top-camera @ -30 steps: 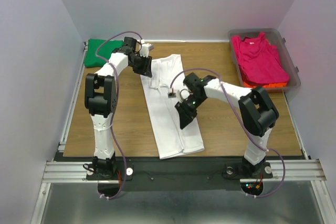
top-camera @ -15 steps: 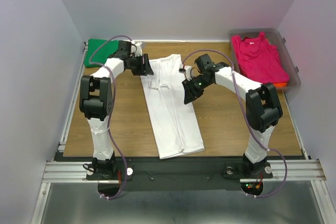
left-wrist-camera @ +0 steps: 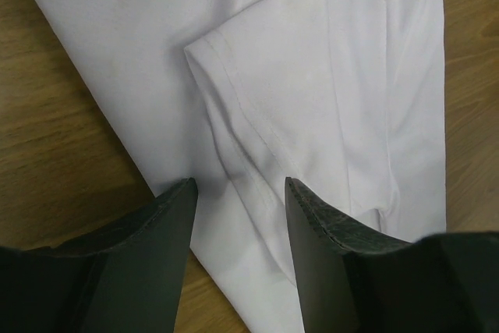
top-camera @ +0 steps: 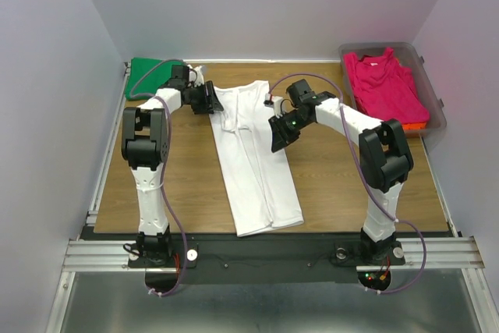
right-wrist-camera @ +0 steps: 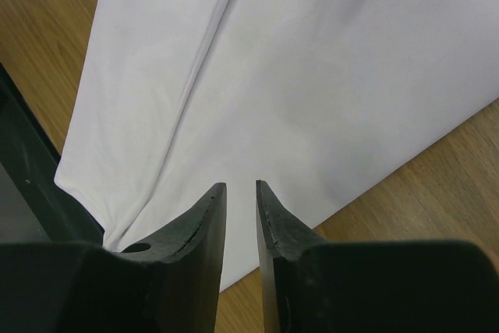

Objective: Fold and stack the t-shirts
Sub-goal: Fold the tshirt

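wrist views show left hand [left-wrist-camera: 239, 183] apart, right hand [right-wrist-camera: 240, 185] barely apart, over white t-shirt [left-wrist-camera: 312, 76].

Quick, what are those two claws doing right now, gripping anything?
Left gripper: open, empty, over the white cloth t-shirt.
Right gripper: barely open, holding nothing.

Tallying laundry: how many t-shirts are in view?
4. A white cloth t-shirt lies in the middle; folded green cloth t-shirt at the far left corner; magenta-pink cloth t-shirt in the clear plastic tub, orange cloth t-shirt beneath it. More may be hidden underneath.
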Controlling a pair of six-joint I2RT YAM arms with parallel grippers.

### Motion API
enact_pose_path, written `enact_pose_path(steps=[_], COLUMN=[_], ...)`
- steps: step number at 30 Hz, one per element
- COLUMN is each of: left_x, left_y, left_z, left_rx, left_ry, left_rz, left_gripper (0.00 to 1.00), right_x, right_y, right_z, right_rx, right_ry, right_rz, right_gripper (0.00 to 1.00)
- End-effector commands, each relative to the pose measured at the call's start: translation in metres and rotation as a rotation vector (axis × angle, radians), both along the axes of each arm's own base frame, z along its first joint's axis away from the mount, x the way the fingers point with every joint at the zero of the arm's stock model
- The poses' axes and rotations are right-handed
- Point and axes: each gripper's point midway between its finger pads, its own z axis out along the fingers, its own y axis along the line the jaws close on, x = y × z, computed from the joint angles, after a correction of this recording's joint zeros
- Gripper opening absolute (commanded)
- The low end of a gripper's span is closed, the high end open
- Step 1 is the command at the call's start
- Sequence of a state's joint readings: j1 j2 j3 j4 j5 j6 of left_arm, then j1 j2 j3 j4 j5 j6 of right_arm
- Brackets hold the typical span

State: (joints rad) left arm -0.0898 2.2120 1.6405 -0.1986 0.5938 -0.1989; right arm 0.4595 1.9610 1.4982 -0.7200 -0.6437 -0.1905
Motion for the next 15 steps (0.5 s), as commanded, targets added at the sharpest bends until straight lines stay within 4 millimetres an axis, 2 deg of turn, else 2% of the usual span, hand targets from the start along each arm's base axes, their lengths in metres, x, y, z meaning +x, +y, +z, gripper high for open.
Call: enact_pose_path(steps=[1, 4, 15], left_x=[0.019, 0.02, 0.024], left_y=[-0.009, -0.01, -0.013], left_z=[0.029, 0.029, 0.02], left_rx=[-0.042, -0.052, -0.07], left_ry=[-0.088, -0.085, -0.064], left_rz=[-0.014, -0.014, -0.01], left_gripper=[0.61, 0.61, 0.61], right_x=[0.005, -0.004, -0.013], right_y=[0.012, 0.012, 0.015], right_z=[0.008, 0.001, -0.003], right_rx=[0.053, 0.05, 0.051], right_ry=[-0.038, -0.021, -0.022], right_rz=[0.033, 0.052, 0.089], right_gripper=[0.26, 0.23, 0.22])
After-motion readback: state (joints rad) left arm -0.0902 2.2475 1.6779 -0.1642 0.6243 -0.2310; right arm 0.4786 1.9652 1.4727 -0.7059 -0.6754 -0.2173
